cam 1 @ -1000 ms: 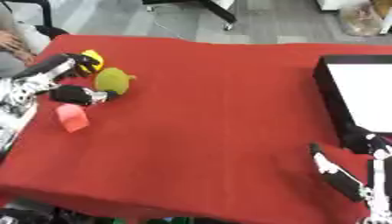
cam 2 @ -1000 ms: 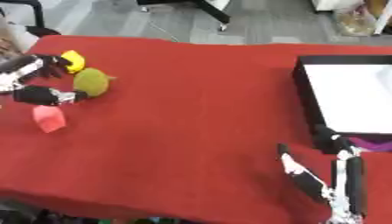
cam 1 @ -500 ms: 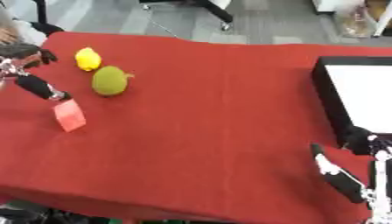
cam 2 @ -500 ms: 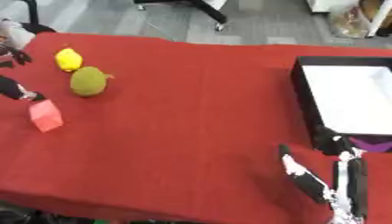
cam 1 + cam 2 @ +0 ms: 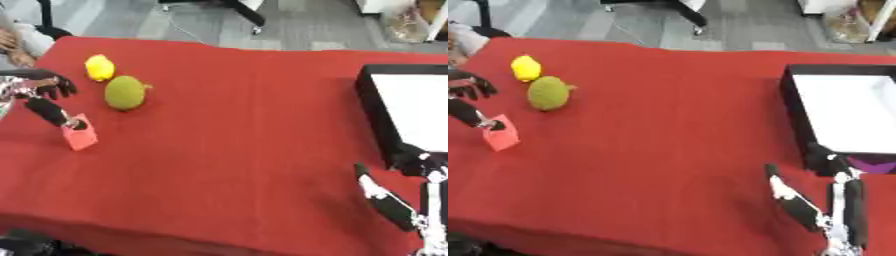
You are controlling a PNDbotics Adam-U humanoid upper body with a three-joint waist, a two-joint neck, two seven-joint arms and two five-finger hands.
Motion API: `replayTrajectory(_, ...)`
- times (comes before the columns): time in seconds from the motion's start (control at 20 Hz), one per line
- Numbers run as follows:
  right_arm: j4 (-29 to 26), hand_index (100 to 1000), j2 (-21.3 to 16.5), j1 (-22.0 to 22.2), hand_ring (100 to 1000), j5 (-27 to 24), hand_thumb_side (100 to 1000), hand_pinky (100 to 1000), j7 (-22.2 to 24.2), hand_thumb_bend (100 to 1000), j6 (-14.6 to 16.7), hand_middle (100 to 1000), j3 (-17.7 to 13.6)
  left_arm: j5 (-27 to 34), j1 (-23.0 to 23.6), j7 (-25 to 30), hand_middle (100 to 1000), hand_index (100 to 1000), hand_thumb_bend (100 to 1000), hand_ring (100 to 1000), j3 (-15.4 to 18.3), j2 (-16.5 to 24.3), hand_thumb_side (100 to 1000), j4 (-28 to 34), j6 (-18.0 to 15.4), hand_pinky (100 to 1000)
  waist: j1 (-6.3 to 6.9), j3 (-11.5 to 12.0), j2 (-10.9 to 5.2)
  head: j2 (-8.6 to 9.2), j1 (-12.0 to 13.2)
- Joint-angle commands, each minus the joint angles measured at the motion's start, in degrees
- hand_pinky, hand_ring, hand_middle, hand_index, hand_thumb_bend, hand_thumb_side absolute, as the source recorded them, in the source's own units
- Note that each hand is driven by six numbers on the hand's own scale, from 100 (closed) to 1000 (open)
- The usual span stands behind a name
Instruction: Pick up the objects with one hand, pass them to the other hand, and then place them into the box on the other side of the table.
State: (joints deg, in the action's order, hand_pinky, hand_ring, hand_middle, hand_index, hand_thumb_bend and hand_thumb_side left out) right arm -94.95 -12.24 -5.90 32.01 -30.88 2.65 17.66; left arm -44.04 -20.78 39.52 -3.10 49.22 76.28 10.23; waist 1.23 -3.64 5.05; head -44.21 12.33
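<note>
Nearest the camera, at the lower right, the right robot hand [image 5: 833, 210] is seen resting idle, its fingers half bent and pointing up and to the left, with nothing held. Just beyond it the box [image 5: 795, 107], black-walled with a white inside, lies at the right edge of the red tabletop [image 5: 236, 130]; a small purple patch is visible at its near corner, too unclear to name.

Across the tabletop, at the left edge, the left robot hand [image 5: 42, 95] is found with its fingers curled and its thumb stretched down, the thumb tip touching the top of the red block [image 5: 80, 136]. No object appears to be enclosed, so this hand is judged open, holding nothing. The block lies just below and slightly right of this hand, tilted, its long axis running roughly near to far.

Further back, the green fruit [image 5: 124, 92] sits just right of the left hand, apart from it, and the yellow fruit [image 5: 100, 67] lies just beyond, close beside the green one.

All three objects lie well apart from the box and the right hand, so the pick is judged to fall to the left hand, the red block being closest to it
</note>
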Motion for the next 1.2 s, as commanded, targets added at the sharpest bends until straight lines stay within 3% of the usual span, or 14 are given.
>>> replayTrajectory(0.05,-0.65,754,-0.22,-0.61,560,-0.10,378,557,0.09,538,0.19,551,-0.14,-0.55,-0.18,0.01,762,879,525,773,0.46,0.87,389,-0.54,0.55,840,-0.01,0.00,-0.59,0.10,0.17)
replayTrajectory(0.5,-0.77,754,-0.12,-0.61,560,-0.21,377,557,0.17,538,0.11,551,-0.17,-1.31,1.35,-1.57,718,843,462,739,-0.52,-1.59,345,-3.54,0.43,826,-0.28,-0.02,-0.54,0.10,0.68)
replayTrajectory(0.75,-0.76,754,-0.11,-0.57,560,-0.24,377,557,0.20,538,0.10,551,-0.19,-2.36,1.89,-4.44,621,758,332,661,0.31,-1.79,238,-3.51,1.14,782,-0.34,0.09,-0.55,0.10,0.72)
replayTrajectory(0.9,-0.76,754,-0.12,-0.55,560,-0.24,377,557,0.20,538,0.08,551,-0.20,-1.80,2.21,-6.61,543,677,265,594,1.20,-1.46,176,-2.32,1.65,750,-0.35,0.20,-0.57,0.10,0.67)
replayTrajectory(1.2,-0.86,754,-0.17,-0.50,560,-0.29,377,557,0.22,539,0.09,551,-0.14,2.05,2.71,-10.79,511,633,169,571,4.30,-1.11,172,4.68,2.14,741,-0.38,0.49,-0.66,0.10,0.45)
